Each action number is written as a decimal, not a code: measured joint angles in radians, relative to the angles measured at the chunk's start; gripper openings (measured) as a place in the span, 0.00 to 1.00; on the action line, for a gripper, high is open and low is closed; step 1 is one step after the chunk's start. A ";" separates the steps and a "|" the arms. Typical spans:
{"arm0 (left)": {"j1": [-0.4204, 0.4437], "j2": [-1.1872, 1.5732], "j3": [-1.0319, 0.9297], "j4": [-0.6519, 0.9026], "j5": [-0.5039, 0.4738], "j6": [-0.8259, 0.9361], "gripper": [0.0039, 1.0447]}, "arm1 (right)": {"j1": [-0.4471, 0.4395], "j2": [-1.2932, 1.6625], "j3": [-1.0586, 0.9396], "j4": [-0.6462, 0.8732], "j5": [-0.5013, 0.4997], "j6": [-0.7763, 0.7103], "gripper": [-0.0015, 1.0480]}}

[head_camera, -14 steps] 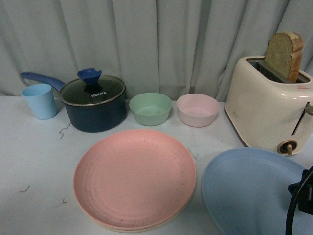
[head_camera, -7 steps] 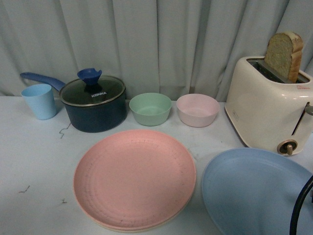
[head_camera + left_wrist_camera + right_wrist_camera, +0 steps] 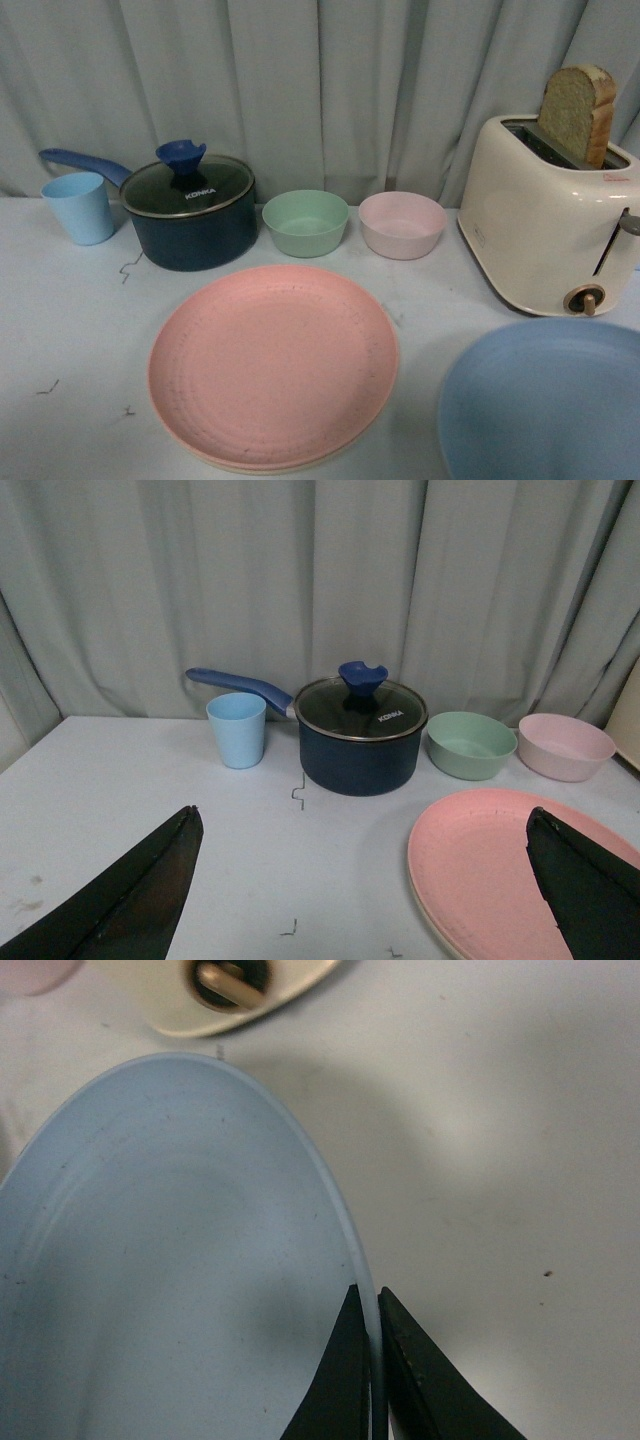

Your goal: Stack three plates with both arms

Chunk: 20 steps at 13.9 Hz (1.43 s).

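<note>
The pink plate (image 3: 272,365) lies front centre on the table, stacked on the beige plate (image 3: 300,466), of which only a thin rim shows. The light blue plate (image 3: 545,405) is at the front right, near the toaster. In the right wrist view my right gripper (image 3: 367,1290) is shut on the rim of the light blue plate (image 3: 170,1260), one finger on each side. My left gripper (image 3: 362,811) stands wide open above the table, with the pink plate (image 3: 490,870) under its one finger and nothing held. Neither arm shows in the front view.
A cream toaster (image 3: 545,230) with a bread slice (image 3: 575,110) stands at the back right. Along the curtain sit a dark saucepan with a glass lid (image 3: 190,215), a blue cup (image 3: 80,207), a green bowl (image 3: 305,222) and a pink bowl (image 3: 402,224).
The light blue plate has shifted right and toward the camera, looking larger. The black part of the right arm has left the front view. The pink stack has not moved.
</note>
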 joint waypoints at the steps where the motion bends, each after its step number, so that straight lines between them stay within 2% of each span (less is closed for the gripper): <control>1: 0.000 0.000 0.000 0.000 0.000 0.000 0.94 | 0.011 -0.074 0.001 -0.031 -0.025 0.000 0.03; 4: 0.000 0.000 0.000 0.000 0.000 0.000 0.94 | 0.106 -0.208 0.051 -0.050 -0.017 0.033 0.03; 8: 0.000 0.000 0.000 0.000 0.000 0.000 0.94 | 0.378 -0.016 0.269 -0.031 0.080 0.188 0.03; 12: 0.000 0.000 0.000 0.000 0.000 0.000 0.94 | 0.543 0.144 0.428 -0.066 0.162 0.246 0.03; 14: 0.000 0.000 0.000 0.000 0.000 0.000 0.94 | 0.598 0.330 0.579 -0.146 0.227 0.290 0.03; 19: 0.000 0.000 0.000 0.000 0.000 0.000 0.94 | 0.663 0.402 0.641 -0.198 0.246 0.303 0.03; 20: 0.000 0.000 0.000 0.000 0.000 0.000 0.94 | 0.663 0.410 0.641 -0.220 0.247 0.303 0.07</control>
